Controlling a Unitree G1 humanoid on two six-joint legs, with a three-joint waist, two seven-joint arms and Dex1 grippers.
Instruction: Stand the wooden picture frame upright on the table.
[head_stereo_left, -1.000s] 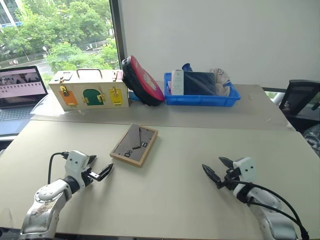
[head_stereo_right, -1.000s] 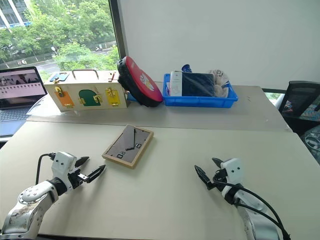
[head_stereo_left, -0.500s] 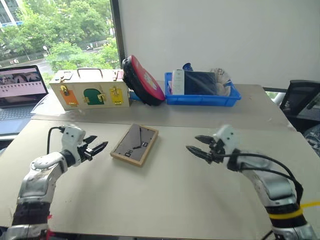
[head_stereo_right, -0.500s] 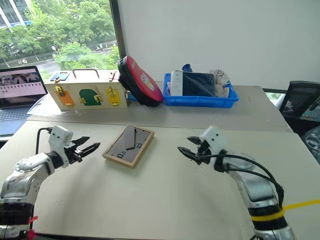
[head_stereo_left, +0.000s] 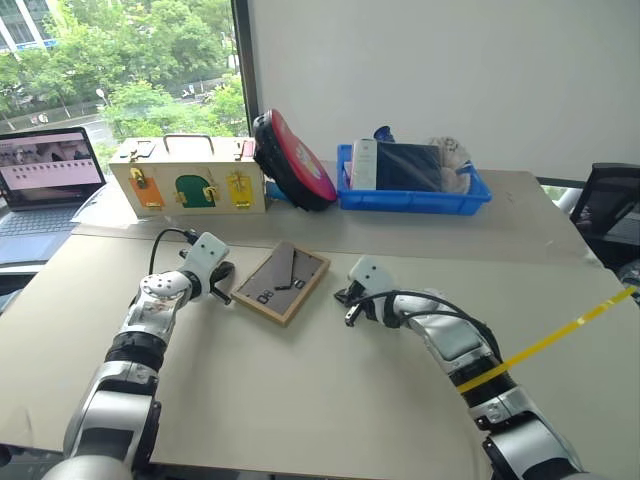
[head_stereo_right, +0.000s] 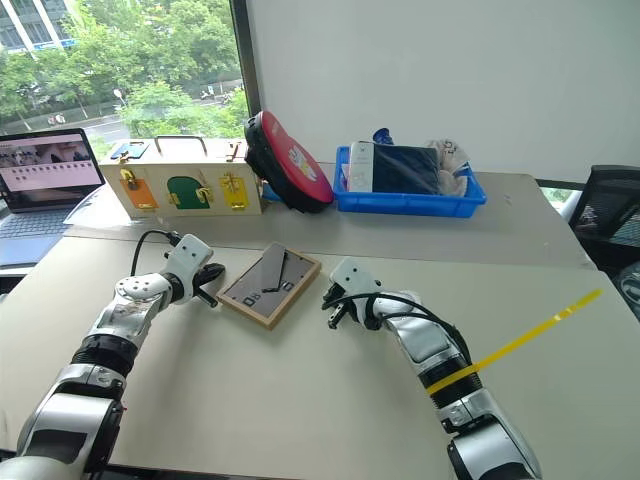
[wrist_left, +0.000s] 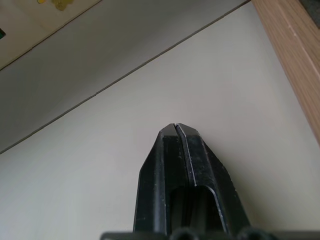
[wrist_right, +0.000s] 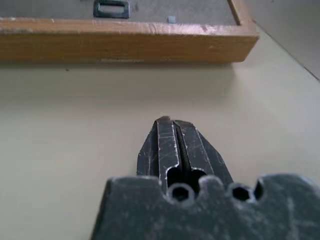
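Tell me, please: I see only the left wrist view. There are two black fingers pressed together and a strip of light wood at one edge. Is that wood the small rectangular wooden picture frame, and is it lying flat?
Observer: Yes. The wooden picture frame lies flat on the plain beige table, its dark grey back with the hinged stand facing up.
Operator: Where is the other gripper?
Observer: The right gripper is on the frame's opposite side, fingers shut, close to the frame's edge but not touching it.
Operator: Is my gripper touching the frame?
Observer: No. The left gripper sits just beside it, shut on nothing.
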